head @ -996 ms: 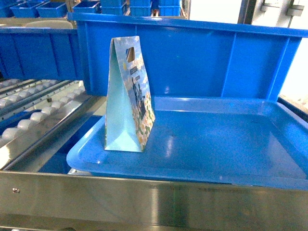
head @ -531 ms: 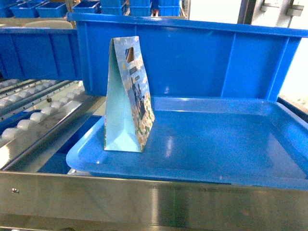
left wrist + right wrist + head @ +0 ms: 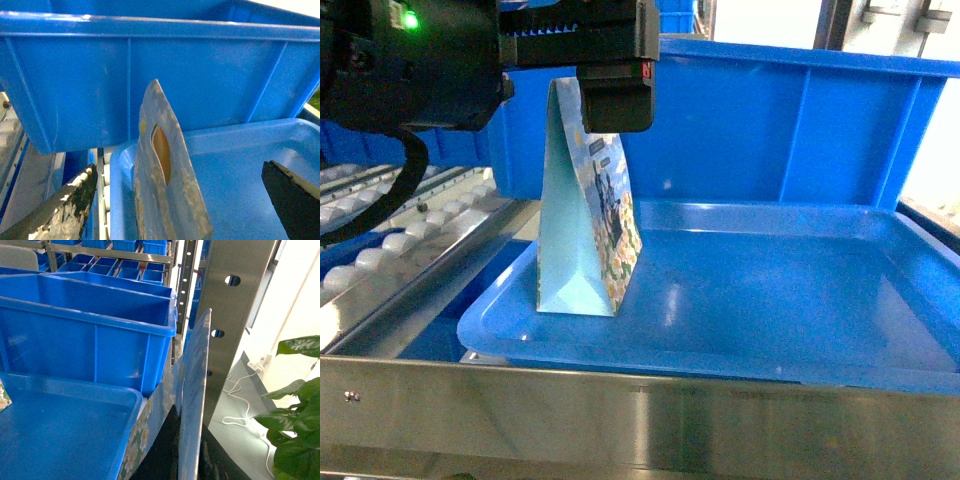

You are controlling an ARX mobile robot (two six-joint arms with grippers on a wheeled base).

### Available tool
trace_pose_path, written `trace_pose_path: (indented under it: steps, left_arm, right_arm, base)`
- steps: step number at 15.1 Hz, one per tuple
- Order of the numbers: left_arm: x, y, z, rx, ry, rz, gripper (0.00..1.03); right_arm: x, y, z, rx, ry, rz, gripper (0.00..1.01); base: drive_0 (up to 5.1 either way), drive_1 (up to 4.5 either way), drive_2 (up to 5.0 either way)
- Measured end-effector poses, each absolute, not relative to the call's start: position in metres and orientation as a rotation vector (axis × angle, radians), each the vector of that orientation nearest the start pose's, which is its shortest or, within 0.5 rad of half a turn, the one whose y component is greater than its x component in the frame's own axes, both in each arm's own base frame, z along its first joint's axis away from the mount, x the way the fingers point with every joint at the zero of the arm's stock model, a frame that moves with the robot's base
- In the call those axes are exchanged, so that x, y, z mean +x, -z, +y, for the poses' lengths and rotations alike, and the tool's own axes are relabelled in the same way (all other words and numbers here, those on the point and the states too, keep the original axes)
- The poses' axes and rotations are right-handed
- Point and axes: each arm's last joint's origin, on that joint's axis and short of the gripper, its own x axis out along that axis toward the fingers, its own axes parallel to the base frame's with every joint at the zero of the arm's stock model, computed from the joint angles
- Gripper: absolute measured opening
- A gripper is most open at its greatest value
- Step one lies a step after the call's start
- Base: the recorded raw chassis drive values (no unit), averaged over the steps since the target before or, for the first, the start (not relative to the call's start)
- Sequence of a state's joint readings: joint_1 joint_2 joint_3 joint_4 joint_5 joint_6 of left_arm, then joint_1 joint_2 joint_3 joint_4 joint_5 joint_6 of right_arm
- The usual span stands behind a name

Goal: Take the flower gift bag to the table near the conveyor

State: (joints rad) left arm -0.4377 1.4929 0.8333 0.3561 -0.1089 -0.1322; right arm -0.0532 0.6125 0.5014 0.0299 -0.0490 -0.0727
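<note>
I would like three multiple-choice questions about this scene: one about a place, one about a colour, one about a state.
1. Where does the gift bag stand? A on the blue tray; B on the rollers; C inside a bin.
2. What colour is the bag's plain side panel? A red; B black; C pale blue.
3. How is the left gripper? A shut on the bag; B open around the bag's top; C far from it.
Answers: 1 A, its base rests on the tray; 2 C, head view shows it; 3 B, fingers stand apart either side.
</note>
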Motion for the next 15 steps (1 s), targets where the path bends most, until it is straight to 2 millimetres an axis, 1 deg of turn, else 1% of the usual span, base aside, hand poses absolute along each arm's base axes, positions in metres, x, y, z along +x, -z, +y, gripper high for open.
trace_pose_path:
  steps: [1,2,8,10,11,15]
  left_arm:
    - [0.297,-0.232,-0.135,-0.043,0.289,0.320,0.98]
    - [0.299,-0.227,-0.135,-0.034,0.273,0.342,0.93]
    - [0.306,-0.210,-0.141,-0.010,0.256,0.402,0.28]
    - [0.305,-0.208,-0.142,-0.015,0.253,0.413,0.06]
    - [0.305,-0.208,-0.142,-0.020,0.249,0.411,0.02]
    - [0.304,-0.210,-0.143,0.008,0.209,0.347,0.02]
  right_arm:
    - [0.150,-0.280,-0.007,-0.069,0.001,0.082,0.03]
    - [0.150,-0.280,-0.007,-0.069,0.001,0.081,0.03]
    - [0.150,-0.280,-0.007,-0.069,0.001,0.081,0.03]
    - [0.150,-0.280,-0.007,-0.069,0.001,0.081,0.03]
    - [0.150,-0.280,-0.007,-0.070,0.001,0.081,0.03]
    - [0.150,-0.280,-0.007,-0.072,0.001,0.081,0.03]
  base:
    - [0.0,0.00,0.0]
    - [0.0,0.00,0.0]
    - [0.0,0.00,0.0]
    - [0.0,0.00,0.0]
    - [0.0,0.00,0.0]
    - [0.0,0.00,0.0]
